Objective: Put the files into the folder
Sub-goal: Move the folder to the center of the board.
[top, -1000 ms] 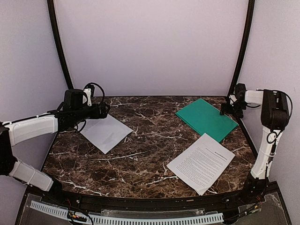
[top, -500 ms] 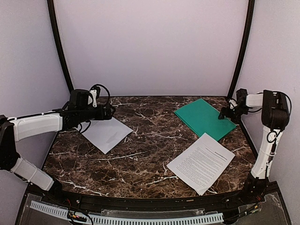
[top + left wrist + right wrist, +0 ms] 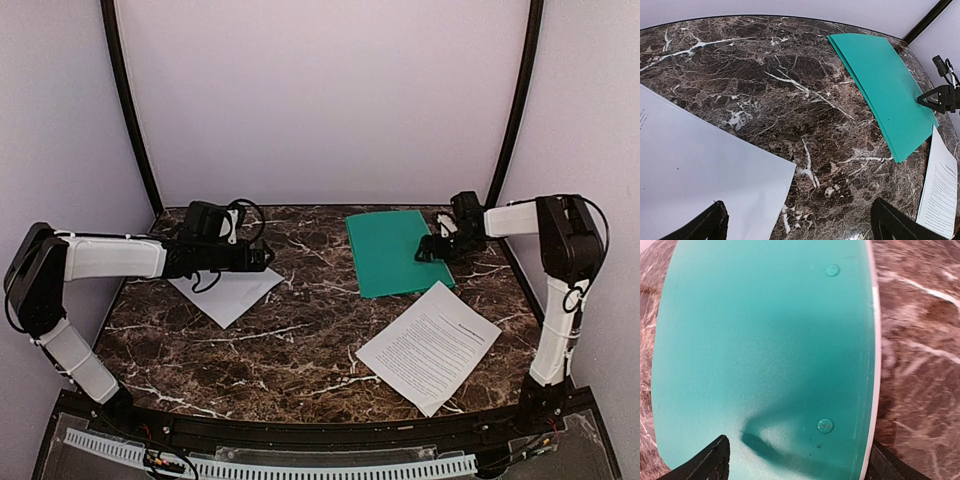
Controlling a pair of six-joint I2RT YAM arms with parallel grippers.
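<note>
Right tool (image 3: pixel 432 250) straddles folder (image 3: pixel 385 255) at spine edge, possibly touching.

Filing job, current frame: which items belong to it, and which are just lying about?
Part of the job:
- green folder, far right of centre
- white sheet on the left, by the left arm
- printed sheet, near right

Not part of it:
- marble table, only the work surface
- back wall
</note>
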